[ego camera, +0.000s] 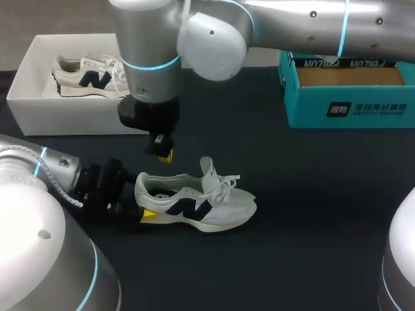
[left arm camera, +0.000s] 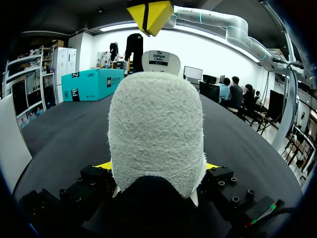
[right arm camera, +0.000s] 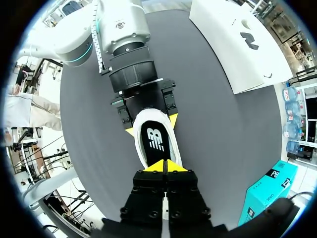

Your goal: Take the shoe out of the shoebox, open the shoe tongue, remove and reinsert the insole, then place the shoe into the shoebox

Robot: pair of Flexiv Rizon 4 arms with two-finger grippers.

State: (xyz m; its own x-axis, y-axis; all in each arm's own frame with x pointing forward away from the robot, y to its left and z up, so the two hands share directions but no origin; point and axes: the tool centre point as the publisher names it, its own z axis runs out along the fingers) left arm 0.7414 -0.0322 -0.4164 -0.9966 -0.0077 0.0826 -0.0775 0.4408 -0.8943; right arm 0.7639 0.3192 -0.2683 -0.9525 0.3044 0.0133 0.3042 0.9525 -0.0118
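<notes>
The insole step seems in hand: the pale sneaker (ego camera: 201, 204) lies upright near the middle of the black table (ego camera: 311, 214), well apart from the white shoebox (ego camera: 65, 116) at its far left corner. Its fuzzy, rounded heel (left arm camera: 156, 134) is clamped from both sides by the left gripper (right arm camera: 151, 125). The right gripper (right arm camera: 166, 166) hangs over the sneaker's mouth, jaws pressed together on nothing; it likely must part them and dip in to pinch the thin, flat, dark insole (right arm camera: 154, 141).

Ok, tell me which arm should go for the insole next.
Right. The right end effector hangs directly over the opening of the shoe, with the insole in plain sight below it. The left end effector is clamped on the heel, steadying the shoe, so it is occupied.
</notes>
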